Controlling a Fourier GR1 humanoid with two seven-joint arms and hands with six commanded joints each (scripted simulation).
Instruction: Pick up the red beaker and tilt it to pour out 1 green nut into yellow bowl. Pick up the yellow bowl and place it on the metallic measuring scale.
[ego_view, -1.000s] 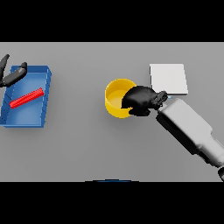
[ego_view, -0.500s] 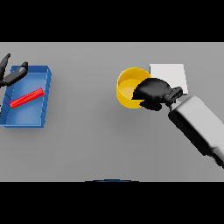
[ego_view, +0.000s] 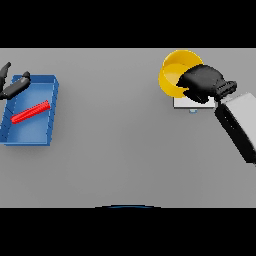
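My right hand (ego_view: 202, 84) is curled round the right rim of the yellow bowl (ego_view: 175, 73) and holds it tilted at the far right of the table. The bowl and hand hang over the metallic measuring scale (ego_view: 192, 102), of which only a pale strip along its near edge shows below them. The red beaker (ego_view: 30, 112) lies on its side inside the blue tray (ego_view: 50, 116) at the left. My left hand (ego_view: 12, 86) shows at the left edge, over the tray's far corner, fingers bent. No green nut is visible.
The blue tray takes up the table's left side. My right forearm (ego_view: 239, 125) crosses the right edge of the view.
My right hand has lifted the yellow bowl and carried it up and to the right, over the scale. The left hand, beaker and tray have not moved.
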